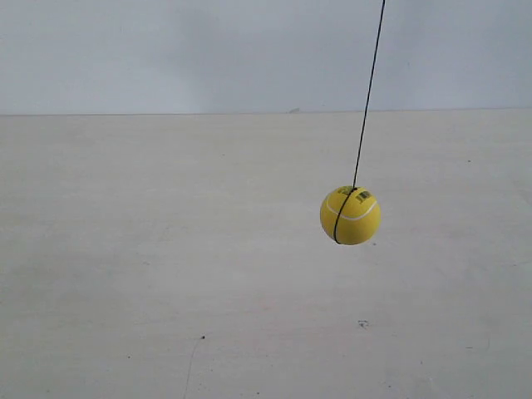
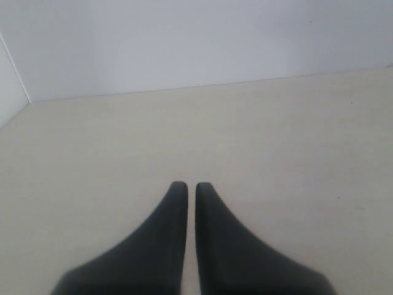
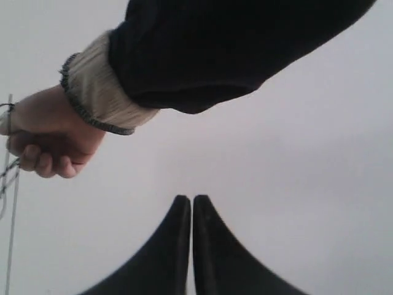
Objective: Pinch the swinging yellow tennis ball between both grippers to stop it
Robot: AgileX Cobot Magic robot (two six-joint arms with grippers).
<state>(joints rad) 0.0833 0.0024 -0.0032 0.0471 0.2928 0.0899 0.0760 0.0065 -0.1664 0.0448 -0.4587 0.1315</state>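
The yellow tennis ball (image 1: 350,215) hangs right of centre in the exterior view, above the pale table, on a thin black string (image 1: 369,91) that slants up to the top edge. No arm or gripper shows in that view. My left gripper (image 2: 186,185) is shut with nothing between its black wedge jaws, over the bare table. My right gripper (image 3: 188,198) is also shut and holds nothing, pointing at a plain wall. The ball is in neither wrist view.
In the right wrist view a person's hand (image 3: 52,138) in a dark sleeve (image 3: 233,43) holds a thin string (image 3: 10,209) at the picture's edge. A pale wall (image 1: 208,50) stands behind the table (image 1: 166,274).
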